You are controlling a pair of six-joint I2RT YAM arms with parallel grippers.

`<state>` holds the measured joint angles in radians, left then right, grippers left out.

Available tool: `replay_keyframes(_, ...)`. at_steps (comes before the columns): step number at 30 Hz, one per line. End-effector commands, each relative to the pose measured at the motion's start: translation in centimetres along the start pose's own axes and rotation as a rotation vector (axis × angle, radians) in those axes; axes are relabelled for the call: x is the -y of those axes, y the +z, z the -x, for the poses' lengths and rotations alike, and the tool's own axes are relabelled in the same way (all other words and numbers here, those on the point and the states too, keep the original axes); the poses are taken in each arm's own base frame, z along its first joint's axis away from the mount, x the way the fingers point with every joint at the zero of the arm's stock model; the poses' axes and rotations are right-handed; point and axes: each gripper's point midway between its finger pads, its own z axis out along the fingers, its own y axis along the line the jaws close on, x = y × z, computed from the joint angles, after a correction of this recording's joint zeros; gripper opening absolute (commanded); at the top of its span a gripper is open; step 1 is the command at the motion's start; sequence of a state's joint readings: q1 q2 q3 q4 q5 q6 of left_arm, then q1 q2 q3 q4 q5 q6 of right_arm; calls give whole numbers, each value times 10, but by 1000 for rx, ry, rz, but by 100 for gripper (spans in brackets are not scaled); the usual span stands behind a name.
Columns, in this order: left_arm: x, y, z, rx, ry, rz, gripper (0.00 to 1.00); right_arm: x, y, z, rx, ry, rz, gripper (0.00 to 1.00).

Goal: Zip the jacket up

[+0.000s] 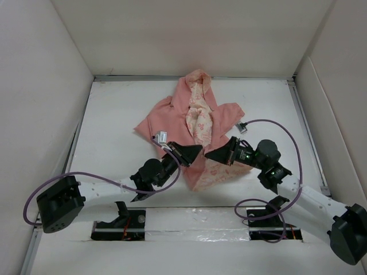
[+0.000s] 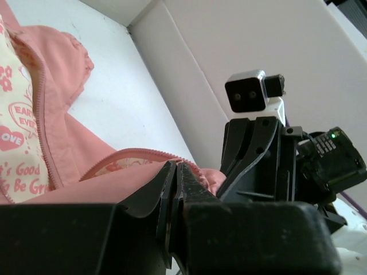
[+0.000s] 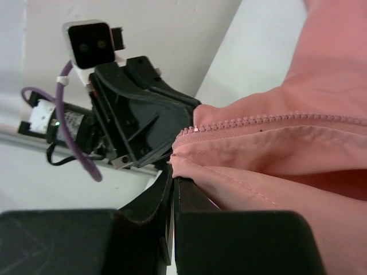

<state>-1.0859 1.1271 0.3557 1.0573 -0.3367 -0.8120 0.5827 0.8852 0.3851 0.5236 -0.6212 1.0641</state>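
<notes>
"Salmon-pink and thin, that jacket [image 1: 172, 117]. Where does it lie?"

"Flat on the white table [image 1: 114, 149], in the middle of the top view, hood [image 1: 198, 80] toward the upper edge. The front is open, so a strip of cream lining [image 1: 199, 117] shows down the centre."

"And the arms?"

"Both meet at the lower part of the front opening. The left gripper [image 1: 194, 151] comes in from the lower left and the right gripper [image 1: 213, 153] from the lower right, tips almost facing each other."

"Jaws?"

"The right ones are pressed together, and in the right wrist view the cloth puckers into their tips just below the zipper [image 3: 275, 119], so I judge they pinch the front edge. The left ones are closed too, but whether cloth sits between them I cannot tell; the fabric may only pass behind."

"How will it handle?"

"Light and limp, I expect. It folds and bunches easily, and it should slide on the table rather than resist. Nothing fragile, but a pull on one side will probably drag the whole garment."

"So where to hold?"

"Close to the zipper teeth at the bottom of each front edge, one side held taut as an anchor. Loose cloth further out would just stretch and wrinkle."
</notes>
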Motion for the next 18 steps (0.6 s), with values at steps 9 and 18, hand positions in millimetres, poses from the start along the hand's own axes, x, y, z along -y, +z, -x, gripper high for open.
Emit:
replay_keyframes(9,76,-32,103,280,-231,-232,0,51,10,22,204,-90,-224,0)
replay_keyframes(18,17,-30,113,369,-147,-48,0,4,31,-24,-69,-104,80,0)
